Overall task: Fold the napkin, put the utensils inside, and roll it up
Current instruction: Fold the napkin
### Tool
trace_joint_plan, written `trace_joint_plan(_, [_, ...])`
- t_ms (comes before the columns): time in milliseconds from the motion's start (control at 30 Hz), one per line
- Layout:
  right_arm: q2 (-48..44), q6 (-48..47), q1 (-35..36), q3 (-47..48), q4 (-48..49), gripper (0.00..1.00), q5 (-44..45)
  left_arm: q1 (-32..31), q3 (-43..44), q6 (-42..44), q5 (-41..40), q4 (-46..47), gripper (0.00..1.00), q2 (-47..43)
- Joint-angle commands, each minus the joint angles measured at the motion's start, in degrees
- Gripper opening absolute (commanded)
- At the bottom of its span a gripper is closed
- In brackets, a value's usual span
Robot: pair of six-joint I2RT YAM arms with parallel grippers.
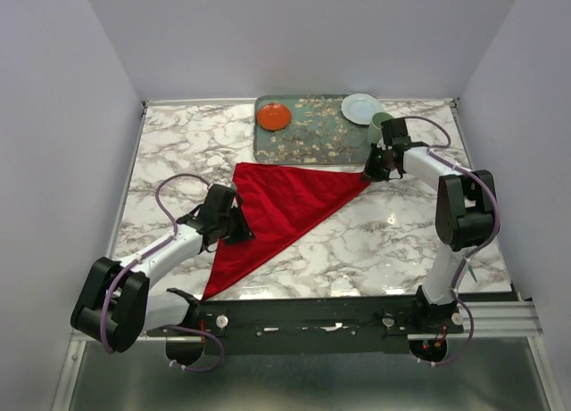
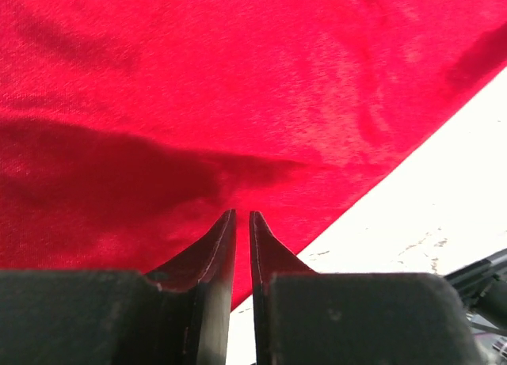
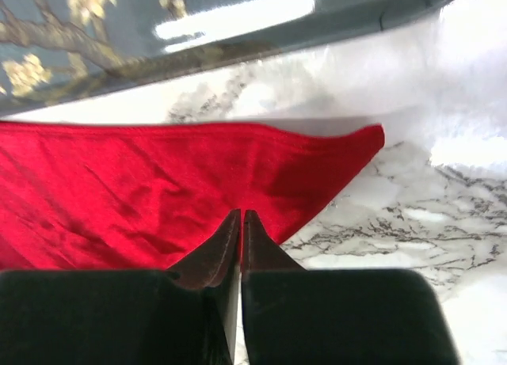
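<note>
Item 1, nearest me: left gripper [image 2: 242, 216]. Its black fingers are drawn together to a hairline slit, tips at the left side of the cloth. I cannot tell whether fabric is pinched.

Item 2: plain bright red cloth napkin [image 1: 285, 206]. It lies as a flat triangle mid-way across the white-and-grey marble worktop [image 1: 401, 233], one point towards me.

Item 3: right gripper [image 3: 240, 213]. Its fingers are pressed together, tips on the napkin's right-hand corner.

Item 4, beyond: grey rectangular tray with a blossom pattern [image 1: 312, 135], carrying a small round orange-red plate [image 1: 273, 117]. A white plate [image 1: 361, 108] and a pale green cup [image 1: 382, 121] sit at its right end.
</note>
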Motion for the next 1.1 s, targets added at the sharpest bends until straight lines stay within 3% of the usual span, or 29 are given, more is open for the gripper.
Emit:
trace_joint_plan(0, [0.88, 1.53, -0.79, 5.28, -1.96, 0.15, 1.14, -0.19, 1.93, 0.61, 2.63, 1.03, 0.22, -0.31])
trace_joint_plan(200, [5.72, 0.23, -2.99, 9.08, -7.93, 0.16, 0.53, -0.10, 0.79, 0.00, 2.81, 1.29, 0.22, -0.65])
trace_joint_plan(367, [4.23, -1.44, -4.31, 4.34, -8.55, 0.16, 1.41, -0.10, 1.23, -0.18, 2.11, -1.08, 0.22, -3.99])
trace_joint_plan(667, [-0.25, -6.28, -5.46, 4.51, -9.79, 0.16, 3.35, -0.10, 3.87, 0.26, 1.14, -4.69, 0.25, -6.80])
trace_joint_plan(933, [4.13, -5.67, -2.55, 11.70, -9.78, 0.16, -1.14, -0.10, 3.96, 0.61, 1.40, -2.49, 0.26, -3.12])
trace_joint_plan(1067, [9.67, -5.67, -2.64, 16.53, -14.70, 0.16, 1.23, -0.10, 3.87, 0.26, 2.37, -1.87, 0.26, -2.94])
